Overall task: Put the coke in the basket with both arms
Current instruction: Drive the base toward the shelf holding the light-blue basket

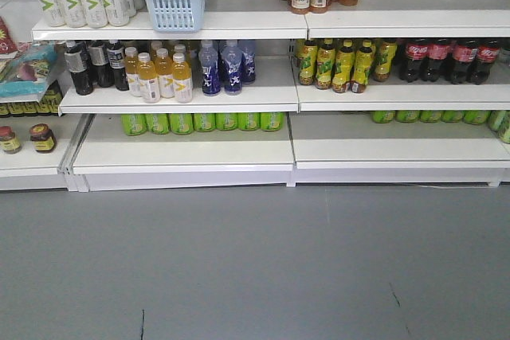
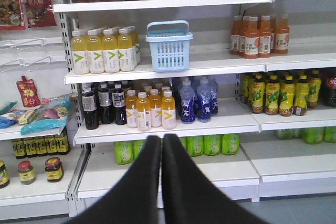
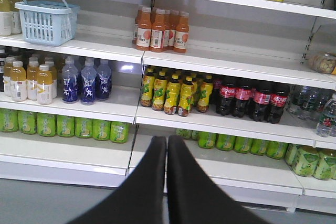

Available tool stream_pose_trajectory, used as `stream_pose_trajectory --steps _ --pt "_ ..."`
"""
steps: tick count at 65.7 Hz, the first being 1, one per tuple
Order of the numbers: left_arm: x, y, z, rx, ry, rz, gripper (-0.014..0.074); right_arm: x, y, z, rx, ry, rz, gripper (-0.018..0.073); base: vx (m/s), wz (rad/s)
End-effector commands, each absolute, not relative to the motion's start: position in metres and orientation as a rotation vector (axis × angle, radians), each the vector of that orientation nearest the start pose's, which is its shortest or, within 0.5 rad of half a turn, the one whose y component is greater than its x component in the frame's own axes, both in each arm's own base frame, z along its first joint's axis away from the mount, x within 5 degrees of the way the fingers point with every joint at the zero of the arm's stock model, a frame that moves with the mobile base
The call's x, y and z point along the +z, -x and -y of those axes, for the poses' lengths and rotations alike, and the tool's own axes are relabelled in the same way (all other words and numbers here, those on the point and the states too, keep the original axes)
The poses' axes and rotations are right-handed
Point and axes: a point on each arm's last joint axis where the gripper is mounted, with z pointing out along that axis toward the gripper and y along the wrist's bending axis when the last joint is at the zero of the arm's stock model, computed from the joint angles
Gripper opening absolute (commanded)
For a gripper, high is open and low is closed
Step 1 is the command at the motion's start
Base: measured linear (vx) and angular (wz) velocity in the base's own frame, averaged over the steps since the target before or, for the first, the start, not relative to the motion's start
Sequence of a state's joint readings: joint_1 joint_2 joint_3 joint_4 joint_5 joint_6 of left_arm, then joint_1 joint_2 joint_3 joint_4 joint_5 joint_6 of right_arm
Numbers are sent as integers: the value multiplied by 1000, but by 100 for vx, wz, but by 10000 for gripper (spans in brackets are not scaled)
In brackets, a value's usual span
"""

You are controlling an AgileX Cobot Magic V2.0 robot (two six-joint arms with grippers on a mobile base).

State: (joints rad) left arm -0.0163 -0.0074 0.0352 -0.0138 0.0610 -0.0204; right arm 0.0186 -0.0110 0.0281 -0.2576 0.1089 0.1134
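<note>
We count one basket (image 2: 169, 53), standing upright on a shelf (image 2: 220, 66) just beside the yellow drinks (image 2: 102, 51). One shelf lower we count three blue bottles (image 3: 86, 81) and, further right, four dark cola bottles (image 3: 251, 100) with red labels. Our left fingers (image 2: 147, 182) are pressed together, pointing at the shelves. Our right fingers (image 3: 191, 182) are pressed together too, and both pairs are well apart from the goods.

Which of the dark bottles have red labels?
The cola bottles, right on the middle shelf beside the yellow-green ones; the dark bottles at its left wear pale labels.
</note>
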Motion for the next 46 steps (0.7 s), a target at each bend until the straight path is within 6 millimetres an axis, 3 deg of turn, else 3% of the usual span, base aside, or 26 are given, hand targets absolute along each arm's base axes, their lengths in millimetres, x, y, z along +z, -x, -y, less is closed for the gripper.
stream_pose_trajectory --steps 1,46 --pt "213 -54 1 -51 18 -1457 -6 199 -56 0 -128 127 -1530 -5 9 0" --pt "213 -54 1 -51 18 -1457 -6 199 -56 0 -128 127 -1532 -5 11 9"
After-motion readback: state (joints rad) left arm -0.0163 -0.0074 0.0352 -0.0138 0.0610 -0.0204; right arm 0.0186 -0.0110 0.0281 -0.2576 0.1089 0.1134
